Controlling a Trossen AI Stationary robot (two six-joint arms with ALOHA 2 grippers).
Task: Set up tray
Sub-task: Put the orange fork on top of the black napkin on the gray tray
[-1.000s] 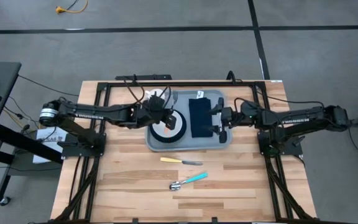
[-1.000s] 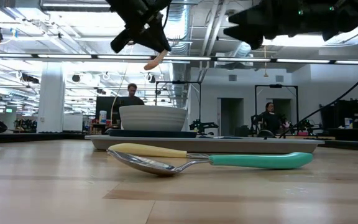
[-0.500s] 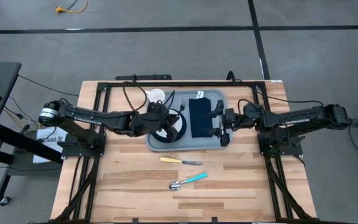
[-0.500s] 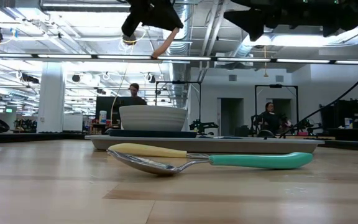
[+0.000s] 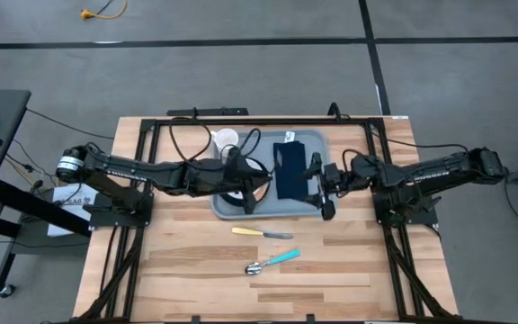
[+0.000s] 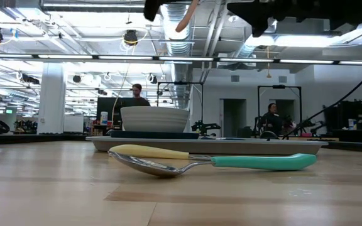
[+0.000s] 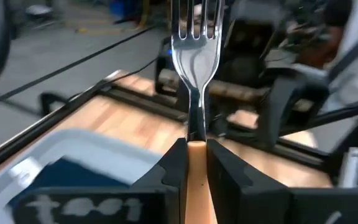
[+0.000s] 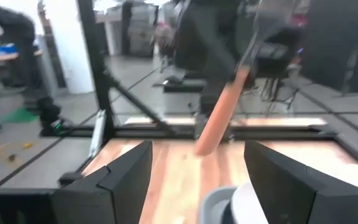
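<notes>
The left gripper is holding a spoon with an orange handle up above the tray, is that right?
Not quite: it is a fork, not a spoon. The left wrist view shows its tines plainly, with the left gripper shut on the orange handle. The rest holds: the high view puts that gripper over the tray.

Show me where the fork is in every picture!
High view: mid-table, over the tray, inside the left hand; too small to make out.
Low view: only its orange handle, at the top edge.
Left wrist view: the fork fills the centre, pinched by the fingers, prongs pointing away from the hand.
Right wrist view: orange handle slanting mid-picture.
Shared landmark: the grey-blue tray.
</notes>
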